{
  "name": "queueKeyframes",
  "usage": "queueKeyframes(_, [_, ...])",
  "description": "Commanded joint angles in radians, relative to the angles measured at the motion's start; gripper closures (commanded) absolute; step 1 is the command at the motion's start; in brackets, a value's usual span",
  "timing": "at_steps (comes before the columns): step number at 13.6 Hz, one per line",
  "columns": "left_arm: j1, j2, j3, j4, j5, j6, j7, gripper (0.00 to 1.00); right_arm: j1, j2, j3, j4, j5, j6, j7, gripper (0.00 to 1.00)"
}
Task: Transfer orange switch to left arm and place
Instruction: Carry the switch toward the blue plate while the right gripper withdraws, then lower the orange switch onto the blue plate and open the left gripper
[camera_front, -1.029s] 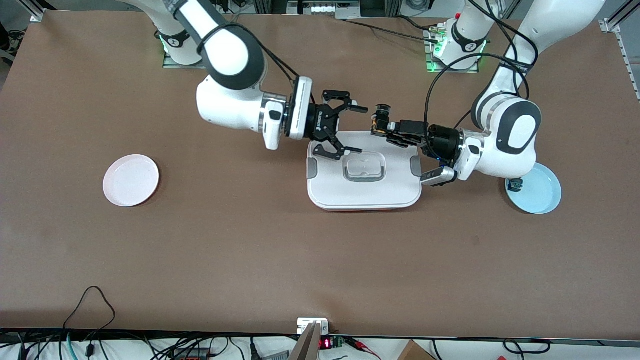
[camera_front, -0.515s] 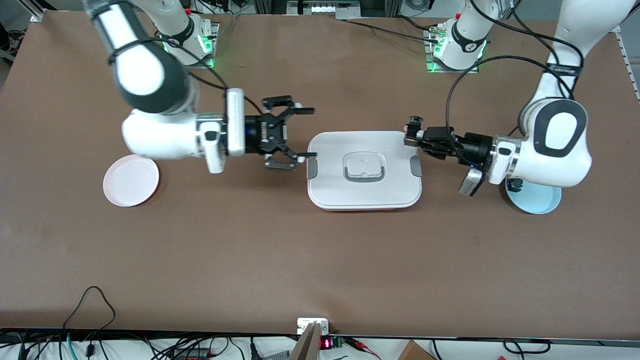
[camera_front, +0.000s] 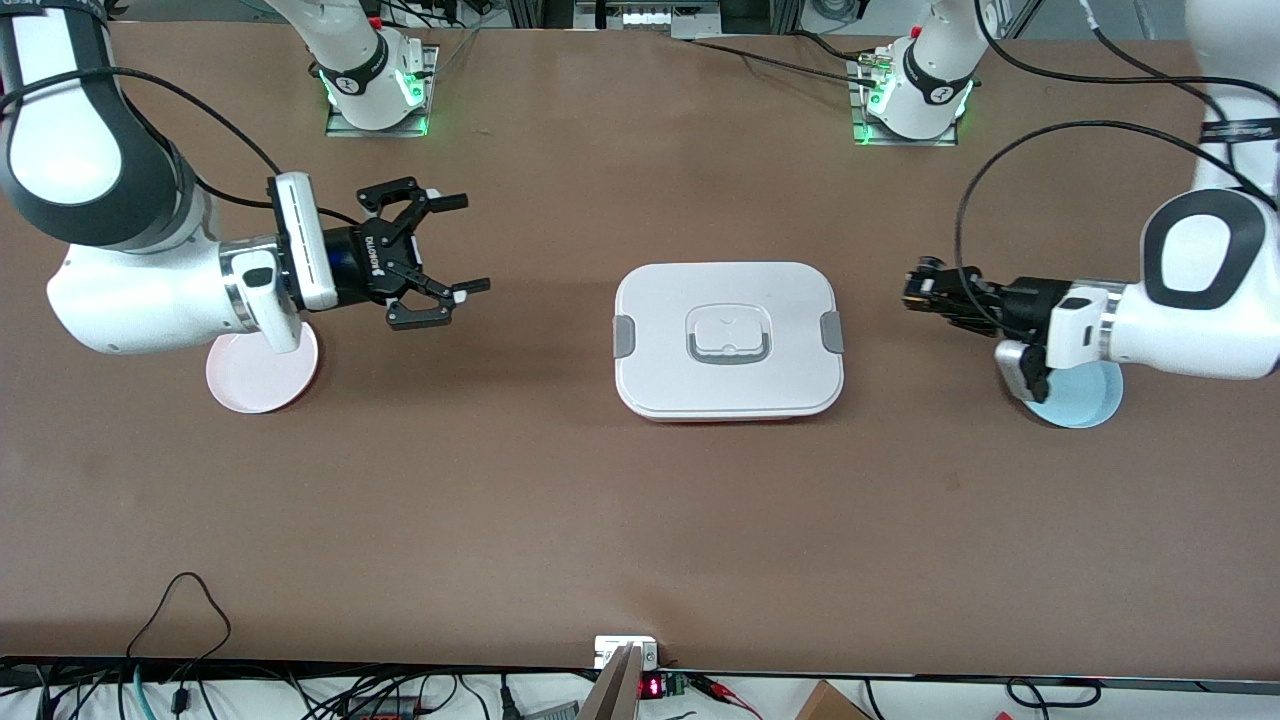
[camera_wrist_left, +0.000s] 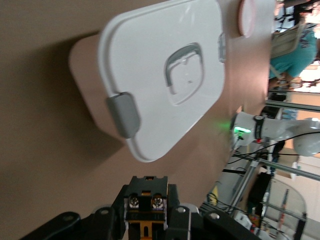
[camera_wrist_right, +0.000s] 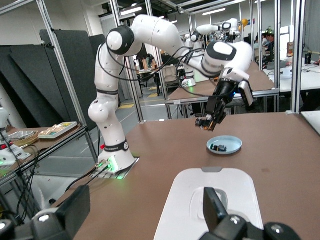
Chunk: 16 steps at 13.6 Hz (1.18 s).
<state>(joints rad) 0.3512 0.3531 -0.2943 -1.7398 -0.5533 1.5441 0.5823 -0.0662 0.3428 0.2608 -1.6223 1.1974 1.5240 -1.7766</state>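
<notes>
The box (camera_front: 729, 340) sat closed in the middle of the table (camera_front: 560, 500), its grey clips at both ends and its lid handle lying flat. The left gripper (camera_front: 918, 288) hung in the air over bare table between the box and the blue plate (camera_front: 1085, 400), pointing toward the box, with its fingers clamped tight on the orange switch (camera_wrist_left: 145, 200); in the left wrist view the switch showed as a small black block with two screw heads and an orange strip, pinched between the black fingers, with the box lid just ahead of it. The blue plate lay toward the left arm's end of the table, partly under the left arm (camera_front: 1190, 300), and in the right wrist view a small dark part (camera_wrist_right: 218, 147) rested in it; what it was could not be told. The right gripper (camera_front: 455, 265) hovered over bare table between the pink plate (camera_front: 250, 375) and the box, well apart from the box, its fingers spread wide and holding nothing. The pink plate lay toward the right arm's end of the table, partly covered by the right arm (camera_front: 150, 300). The two grippers faced each other across the box, each well clear of it.
</notes>
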Motion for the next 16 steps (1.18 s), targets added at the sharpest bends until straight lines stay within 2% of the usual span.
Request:
queueKeyframes(1, [0.032, -0.006, -0.008, 0.032, 0.165, -0.018, 0.059, 0.83, -0.044, -0.016, 0.017, -0.005, -0.070, -0.050, 0.035, 0.00])
queueKeyframes(3, [0.034, 0.001, -0.008, 0.072, 0.333, -0.030, 0.105, 0.83, -0.061, -0.016, 0.017, -0.004, -0.120, -0.059, 0.039, 0.00])
queueKeyframes(6, [0.040, 0.015, -0.008, 0.103, 0.536, -0.015, 0.273, 0.84, -0.076, -0.033, 0.015, -0.004, -0.183, -0.081, 0.063, 0.00])
queueKeyframes(8, [0.038, 0.029, -0.008, 0.112, 0.649, 0.023, 0.371, 0.84, -0.064, -0.112, -0.024, -0.011, -0.243, -0.081, 0.171, 0.00])
queueKeyframes(11, [0.045, 0.081, -0.008, 0.112, 0.774, 0.062, 0.468, 0.84, -0.061, -0.197, -0.058, -0.016, -0.384, -0.094, 0.301, 0.00])
queueKeyframes(13, [0.067, 0.102, -0.006, 0.111, 0.800, 0.074, 0.493, 0.83, -0.061, -0.231, -0.075, -0.016, -0.496, -0.140, 0.392, 0.00])
queueKeyframes(16, [0.072, 0.109, -0.008, 0.108, 0.842, 0.099, 0.531, 0.83, -0.052, -0.290, -0.100, -0.028, -0.652, -0.136, 0.503, 0.00])
